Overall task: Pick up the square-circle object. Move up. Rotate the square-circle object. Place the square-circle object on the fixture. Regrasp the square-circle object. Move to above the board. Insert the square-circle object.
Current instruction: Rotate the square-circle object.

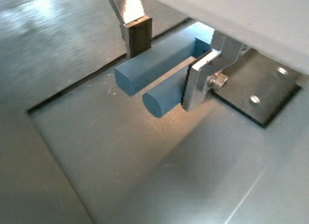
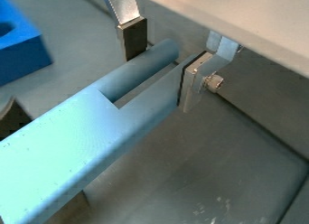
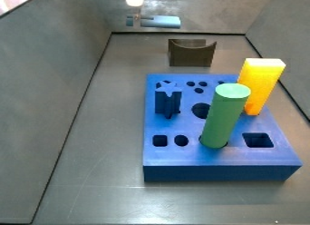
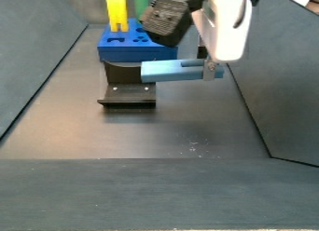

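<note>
Gripper (image 4: 210,67) pinching square-circle object (image 4: 174,71), held horizontal above floor. Fixture (image 4: 127,93) at 4 o'clock of it. Board (image 3: 218,129) fully seen only in side view.

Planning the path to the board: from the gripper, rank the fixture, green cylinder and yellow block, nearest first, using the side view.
The gripper holds the square-circle object aloft.
1. Fixture: below, beside the held piece.
2. Green cylinder and yellow block: on the board in front; too close to call.
</note>
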You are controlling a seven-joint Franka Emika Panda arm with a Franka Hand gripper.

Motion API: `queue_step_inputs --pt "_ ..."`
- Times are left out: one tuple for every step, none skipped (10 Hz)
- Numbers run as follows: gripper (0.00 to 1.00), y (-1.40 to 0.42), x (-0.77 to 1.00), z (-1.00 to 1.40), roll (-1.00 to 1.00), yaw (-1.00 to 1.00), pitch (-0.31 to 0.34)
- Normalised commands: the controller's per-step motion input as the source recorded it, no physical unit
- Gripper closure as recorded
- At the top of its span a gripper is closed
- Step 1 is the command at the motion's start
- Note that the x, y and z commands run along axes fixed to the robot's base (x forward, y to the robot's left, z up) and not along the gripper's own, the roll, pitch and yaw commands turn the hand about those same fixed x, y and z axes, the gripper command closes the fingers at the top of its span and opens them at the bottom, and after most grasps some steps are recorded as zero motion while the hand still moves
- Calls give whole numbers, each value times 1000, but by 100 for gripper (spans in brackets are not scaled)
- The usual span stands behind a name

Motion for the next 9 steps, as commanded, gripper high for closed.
queue_step_inputs --pt "100 10 20 -37 1 -1000 -6" --pt "100 10 19 -37 1 -1000 -6" --pt "100 10 19 -37 1 -1000 -6" --pt "100 10 19 -37 1 -1000 -6" --pt "100 10 19 -37 1 -1000 -7" --pt "100 11 18 -37 1 -1000 -7" --pt "100 11 18 -37 1 -1000 -7" --pt "100 11 18 -37 1 -1000 -8" --pt "100 11 17 -37 1 -1000 -8"
